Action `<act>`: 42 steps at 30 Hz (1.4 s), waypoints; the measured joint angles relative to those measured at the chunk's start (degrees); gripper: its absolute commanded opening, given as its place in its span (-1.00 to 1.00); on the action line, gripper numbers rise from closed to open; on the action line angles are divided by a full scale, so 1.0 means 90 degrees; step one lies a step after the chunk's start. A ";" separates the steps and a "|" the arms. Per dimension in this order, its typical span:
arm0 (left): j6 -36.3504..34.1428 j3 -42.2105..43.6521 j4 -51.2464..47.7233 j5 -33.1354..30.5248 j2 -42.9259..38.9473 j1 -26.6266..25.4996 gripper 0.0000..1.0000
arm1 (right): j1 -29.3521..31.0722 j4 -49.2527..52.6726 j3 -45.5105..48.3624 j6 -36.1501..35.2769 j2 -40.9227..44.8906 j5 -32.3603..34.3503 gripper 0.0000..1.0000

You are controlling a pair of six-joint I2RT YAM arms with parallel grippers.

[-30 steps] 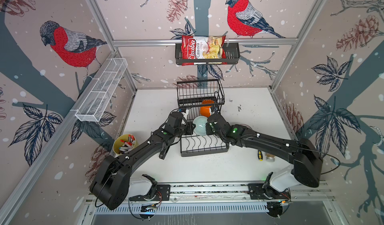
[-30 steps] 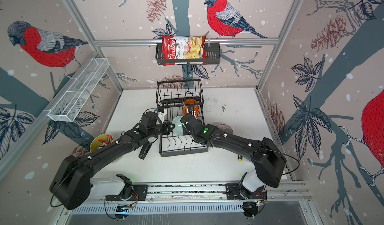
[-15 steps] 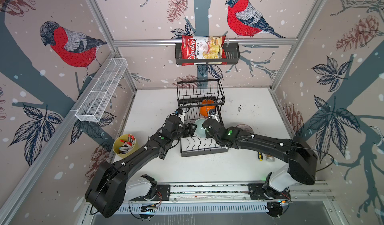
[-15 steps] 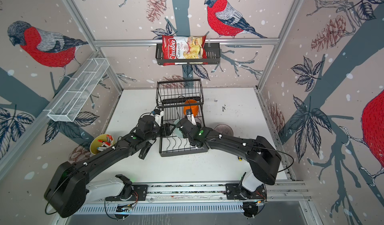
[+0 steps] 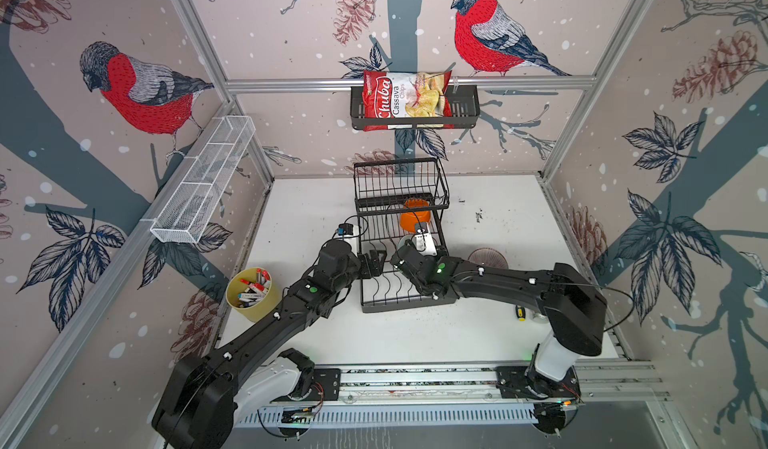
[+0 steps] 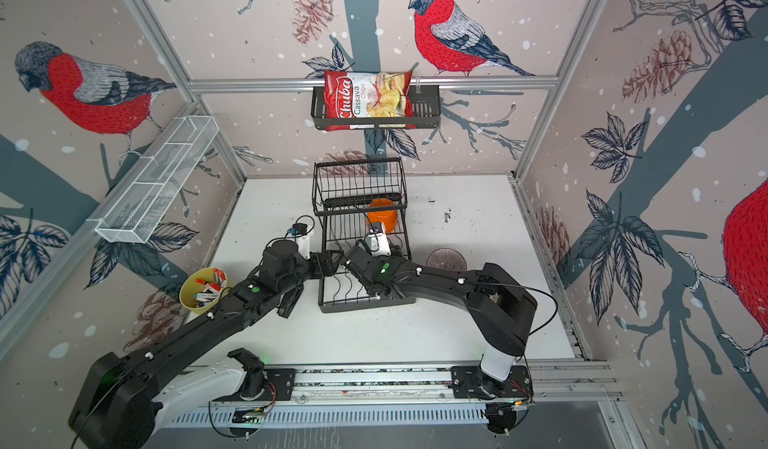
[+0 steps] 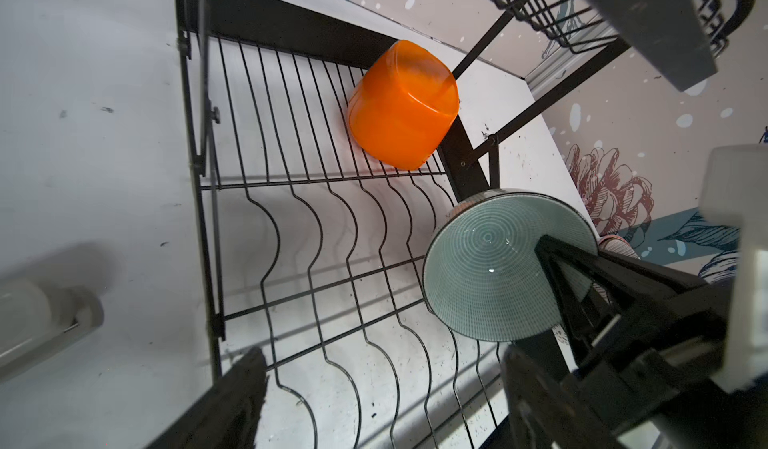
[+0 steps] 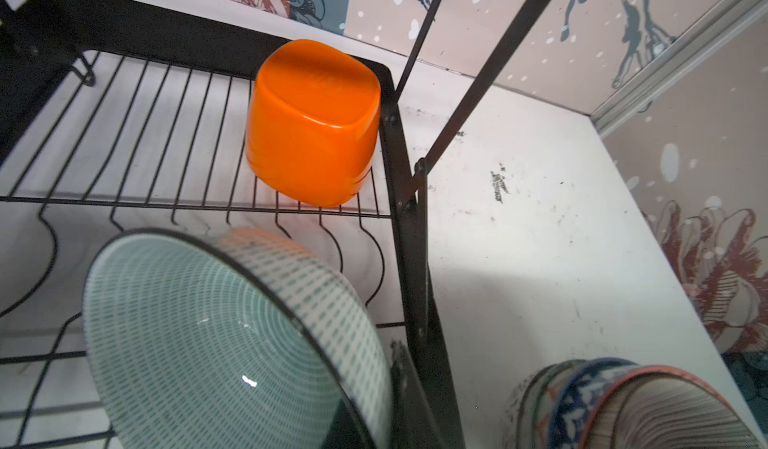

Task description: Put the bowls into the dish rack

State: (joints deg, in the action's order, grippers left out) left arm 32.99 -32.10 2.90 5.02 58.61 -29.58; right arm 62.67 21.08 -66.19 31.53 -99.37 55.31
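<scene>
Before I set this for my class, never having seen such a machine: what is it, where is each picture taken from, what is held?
Two robot arms, each with a two-finger gripper, work at a table. Two pictures look down from overhead; two come from cameras on the wrists. On the table: a dish rack holding an upturned orange bowl, a stack of bowls beside it, a cup of pens. The right gripper pinches the rim of a pale green bowl at the rack; the left gripper is open, empty.
</scene>
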 measured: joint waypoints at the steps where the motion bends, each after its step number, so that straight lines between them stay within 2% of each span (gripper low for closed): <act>1: 0.0000 0.0029 -0.0010 -0.0070 -0.0080 0.0029 0.80 | 0.0002 0.0002 -0.0002 -0.0024 -0.0068 0.0134 -1.00; 9: 0.0002 0.0155 -0.0066 -0.0151 -0.0323 0.0296 0.88 | -0.0017 -0.0015 -0.0073 -0.0342 -0.0425 0.0840 -1.00; 19: 0.0007 0.0248 -0.0056 0.0068 -0.0330 0.0461 0.93 | -0.0228 -0.0427 -0.0061 -0.0675 -0.0724 0.1324 -1.00; 42: -0.0007 0.0376 0.0129 0.0189 -0.0447 0.0478 0.93 | -0.0709 -0.1161 -0.0398 -0.0988 -0.1467 0.1535 -1.00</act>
State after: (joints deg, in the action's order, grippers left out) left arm 32.93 -28.71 4.05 6.72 54.59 -25.28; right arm 56.29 10.63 -69.78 22.63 -112.57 69.12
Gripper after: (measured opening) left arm 0.962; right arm 0.105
